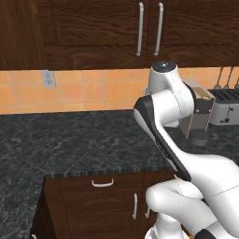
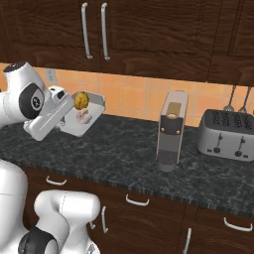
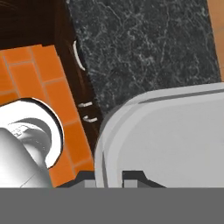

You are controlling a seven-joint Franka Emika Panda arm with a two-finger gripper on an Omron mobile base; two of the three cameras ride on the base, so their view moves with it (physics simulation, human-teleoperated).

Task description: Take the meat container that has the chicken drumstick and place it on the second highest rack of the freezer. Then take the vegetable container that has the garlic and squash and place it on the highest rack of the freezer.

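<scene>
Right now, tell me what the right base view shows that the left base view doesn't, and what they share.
Right base view: the gripper shut on the rim of a grey vegetable container, tilted steeply above the counter, with the yellow squash and pinkish garlic inside.
Left base view: a wall outlet in full.
Both: the black counter, coffee machine, toaster, tiled backsplash and dark cabinets.
</scene>
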